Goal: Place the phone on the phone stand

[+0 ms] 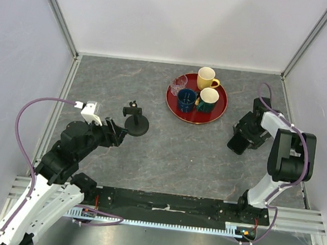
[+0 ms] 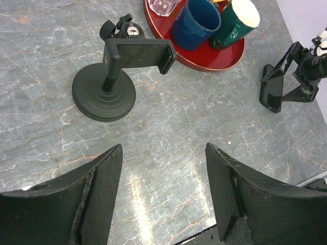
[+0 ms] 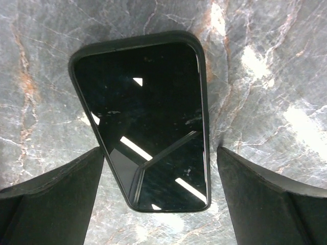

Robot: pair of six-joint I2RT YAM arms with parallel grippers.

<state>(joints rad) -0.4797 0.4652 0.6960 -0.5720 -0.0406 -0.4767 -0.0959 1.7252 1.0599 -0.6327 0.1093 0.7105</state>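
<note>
The phone point(image 3: 148, 117) is a thin black slab with a glossy screen on the grey table at the right point(image 1: 237, 144). My right gripper point(image 3: 159, 150) is open and straddles its near end: the left finger sits right at the phone's edge, the right finger stands a little clear. The phone stand point(image 1: 135, 122), with a round disc base point(image 2: 103, 92) and an empty cradle point(image 2: 140, 53), stands left of centre. My left gripper point(image 2: 163, 148) is open and empty just near-left of the stand point(image 1: 117, 132). The phone also shows far right in the left wrist view point(image 2: 270, 94).
A round red tray point(image 1: 179, 113) behind the stand and to its right holds a yellow mug point(image 1: 206, 78), a blue mug point(image 1: 185, 99), a green mug point(image 1: 208, 99) and a clear glass point(image 1: 179, 83). White walls enclose the table on three sides.
</note>
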